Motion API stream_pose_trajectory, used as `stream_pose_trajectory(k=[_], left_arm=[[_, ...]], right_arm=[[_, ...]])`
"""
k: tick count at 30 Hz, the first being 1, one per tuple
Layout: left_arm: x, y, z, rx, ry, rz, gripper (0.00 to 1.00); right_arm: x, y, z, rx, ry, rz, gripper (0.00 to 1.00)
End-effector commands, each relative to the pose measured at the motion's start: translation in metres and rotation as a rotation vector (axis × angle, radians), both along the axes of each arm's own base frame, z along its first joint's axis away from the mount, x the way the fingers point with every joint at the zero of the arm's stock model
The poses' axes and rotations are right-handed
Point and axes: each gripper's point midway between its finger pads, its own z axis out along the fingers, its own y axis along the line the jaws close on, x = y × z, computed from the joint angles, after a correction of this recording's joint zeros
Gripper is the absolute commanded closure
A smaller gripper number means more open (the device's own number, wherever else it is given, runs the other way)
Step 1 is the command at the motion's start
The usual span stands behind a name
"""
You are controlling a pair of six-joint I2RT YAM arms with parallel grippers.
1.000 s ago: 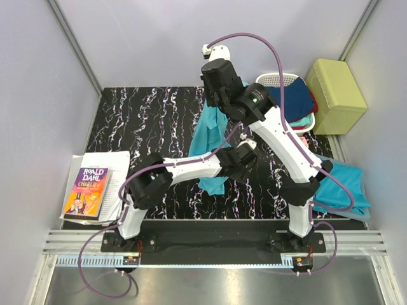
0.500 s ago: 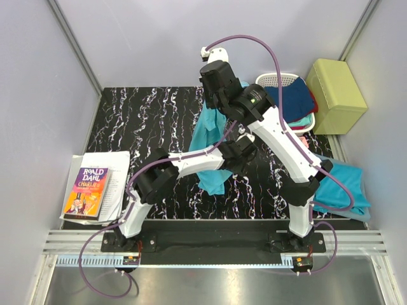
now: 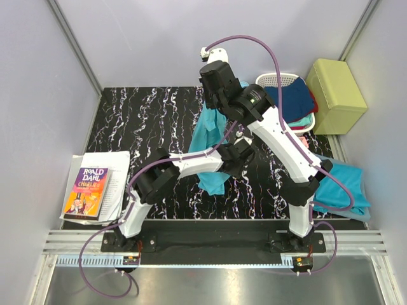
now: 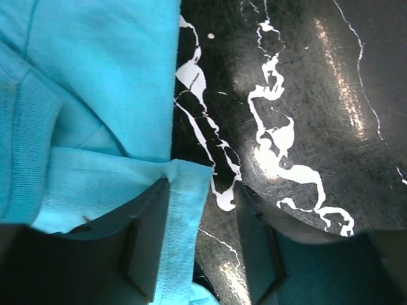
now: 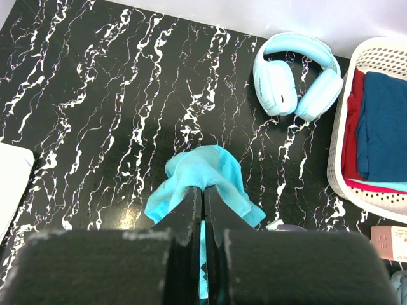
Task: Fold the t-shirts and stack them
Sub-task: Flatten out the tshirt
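Folding looks barely begun, and no stack shows. One t-shirt (image 3: 213,136) dangles over the middle of the table (image 3: 146,121), pinched at its top by the fully closed right pincer (image 5: 203,197). The left pincer (image 4: 203,248) stands half wide, clamping nothing, with the hem inside its gap toward 9 o'clock. A second t-shirt (image 3: 346,184) lies at the table's 4 o'clock edge.

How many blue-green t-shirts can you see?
2. One soft turquoise-blue t-shirt hangs over the black marbled table, pinched by the right gripper; a second t-shirt lies at its right edge. The white plastic basket may hide more.
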Motion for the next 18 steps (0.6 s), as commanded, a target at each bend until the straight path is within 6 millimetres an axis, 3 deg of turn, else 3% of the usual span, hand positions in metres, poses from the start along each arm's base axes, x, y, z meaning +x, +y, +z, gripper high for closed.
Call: stream_pose_trajectory(k=[1, 10, 13, 16, 18], left_arm=[[-0.008, 0.004, -0.014, 0.008, 0.029, -0.001, 0.55], [-0.005, 0.007, -0.011, 0.019, 0.009, 0.001, 0.8], [-0.007, 0.009, -0.016, 0.029, 0.019, 0.0, 0.78], [-0.009, 0.009, -0.018, 0.028, 0.028, 0.006, 0.62], [-0.01, 0.009, -0.021, 0.031, 0.035, 0.005, 0.61]], right_arm=[[-0.003, -0.001, 0.016, 0.053, -0.028, 0.001, 1.0], [-0.001, 0.001, 0.017, 0.06, -0.028, 0.003, 1.0], [-0.001, 0.001, 0.016, 0.059, -0.028, 0.002, 1.0], [-0.001, 0.001, 0.015, 0.057, -0.024, 0.003, 1.0], [-0.002, 0.001, 0.014, 0.056, -0.022, 0.002, 1.0]])
